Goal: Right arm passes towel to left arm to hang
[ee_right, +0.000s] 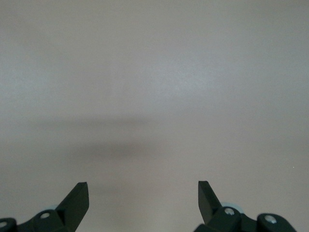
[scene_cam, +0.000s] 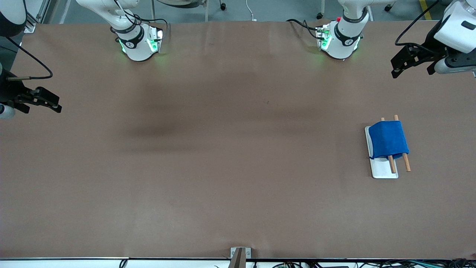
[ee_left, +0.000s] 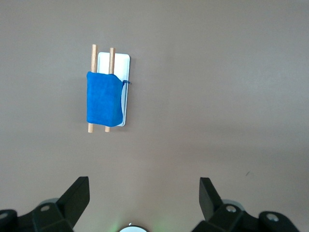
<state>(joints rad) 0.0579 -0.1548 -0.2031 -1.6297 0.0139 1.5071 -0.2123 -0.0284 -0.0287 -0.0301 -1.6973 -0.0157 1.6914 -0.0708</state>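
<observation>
The royal-blue towel (scene_cam: 388, 139) hangs folded over two wooden rods (scene_cam: 406, 163) on the white tray (scene_cam: 385, 172), toward the left arm's end of the table. It also shows in the left wrist view (ee_left: 102, 99), draped on the rods above the tray (ee_left: 120, 60), with a thread at one corner. My left gripper (scene_cam: 412, 70) is open and empty, raised over the table's edge at the left arm's end, apart from the towel (ee_left: 145, 186). My right gripper (scene_cam: 58, 104) is open and empty over the right arm's end of the table (ee_right: 143, 191).
The brown table (scene_cam: 223, 156) fills the views. The two arm bases (scene_cam: 139, 42) (scene_cam: 340, 39) stand along its edge farthest from the front camera. A small grey bracket (scene_cam: 240, 255) sits at the edge nearest the camera.
</observation>
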